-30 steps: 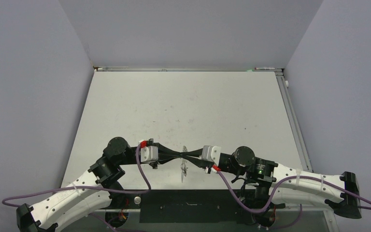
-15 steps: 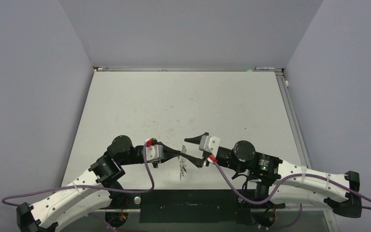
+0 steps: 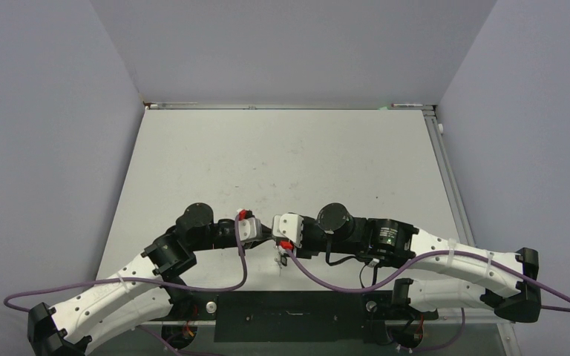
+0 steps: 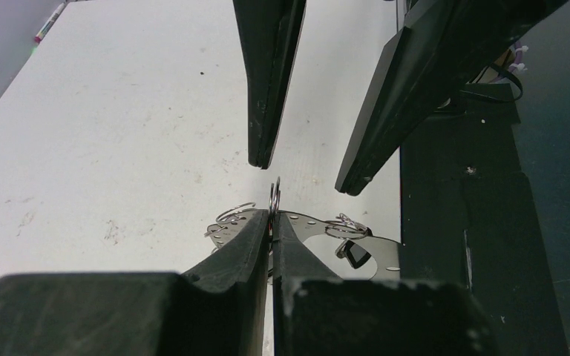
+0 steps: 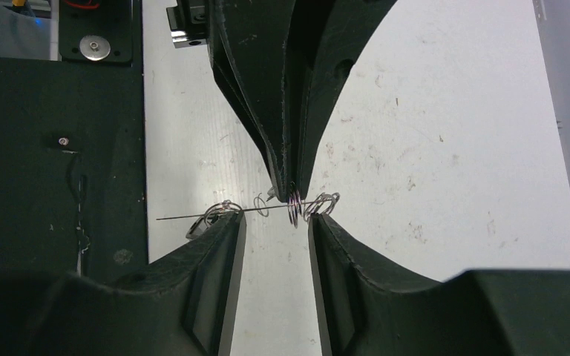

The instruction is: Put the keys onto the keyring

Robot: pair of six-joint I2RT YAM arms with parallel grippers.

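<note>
1. Keyring (image 4: 315, 236) is held up over the near edge of the table (image 3: 282, 156), between the two hands. The left hand (image 4: 273, 219) is squeezed fully closed on one of the little wire loops (image 4: 274, 196) on its rim.
2. The right hand (image 5: 276, 222) is partly open with nothing in it. It has one finger on either side of the pinched loop, and the hoop crosses edge-on right at its tips.
3. One key (image 4: 352, 254) shows as a small dark head next to another loop. Honestly can't tell if it's threaded on or just lying against it.
4. The step looks like the right hand taking a second grip. Best bet imo is to close slowly on the rim just beside the left fingertips, square to the wire. That way the thin hoop doesn't twist or pop out of the pinch.
5. Room-wise, the two sets of fingers are nearly touching, so there's hardly any slack there. The dark base plate (image 3: 289, 315) sits just beside the work, so anything dropped could land off the table. There's loads of bare table toward the far wall, and the side walls are well apart.
</note>
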